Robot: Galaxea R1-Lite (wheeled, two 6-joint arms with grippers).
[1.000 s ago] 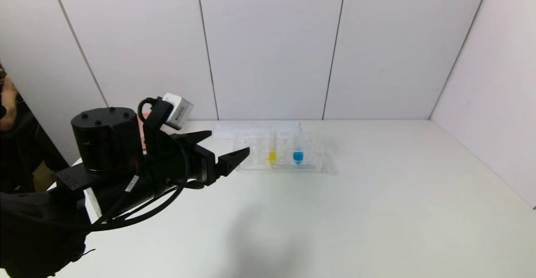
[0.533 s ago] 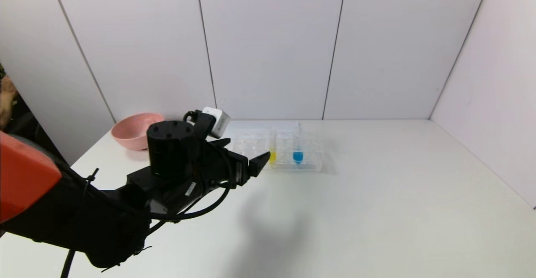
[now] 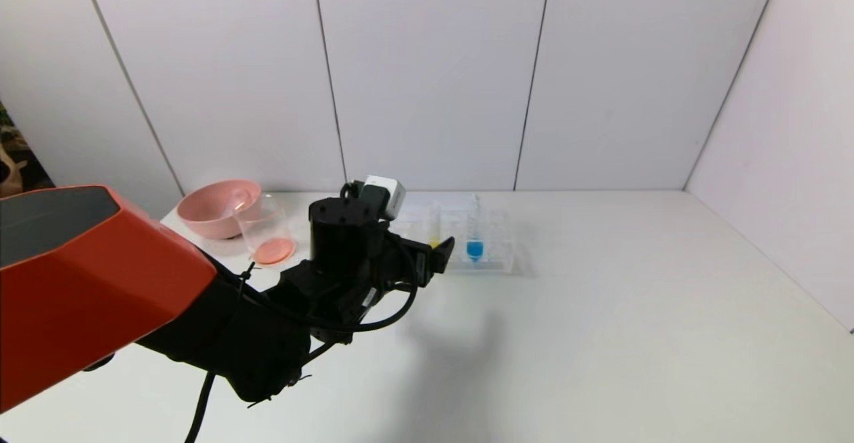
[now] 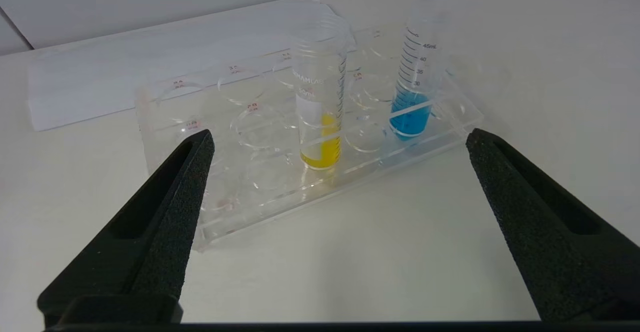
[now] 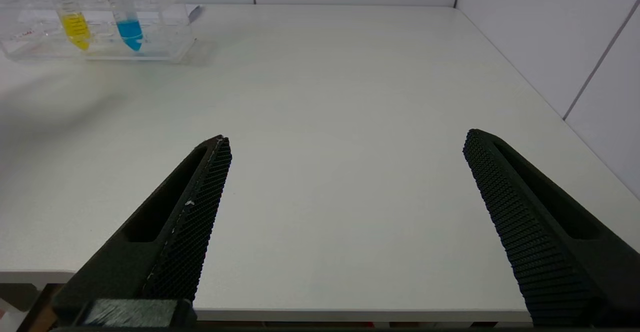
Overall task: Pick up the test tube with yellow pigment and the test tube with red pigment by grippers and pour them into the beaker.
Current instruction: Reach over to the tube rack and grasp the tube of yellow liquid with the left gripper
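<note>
The test tube with yellow pigment (image 4: 320,122) stands upright in a clear rack (image 4: 250,192); it also shows in the right wrist view (image 5: 75,27). My left gripper (image 3: 437,256) is open and empty just in front of the rack, and in the left wrist view (image 4: 340,137) the yellow tube sits between its spread fingers, untouched. The beaker (image 3: 267,233) stands at the left with pink-red liquid in its bottom. The test tube with red pigment is not in view. My right gripper (image 5: 346,136) is open and empty, low over the table's near edge at the right.
A tube with blue liquid (image 3: 474,246) stands in the rack to the right of the yellow one. A pink bowl (image 3: 217,208) sits behind the beaker at the back left. A white sheet (image 4: 100,82) lies behind the rack. White walls close in the table at the back and right.
My left arm has swung right and forward, bringing its open gripper up to the rack by the yellow tube. The pink bowl and then the beaker came into view behind it.
</note>
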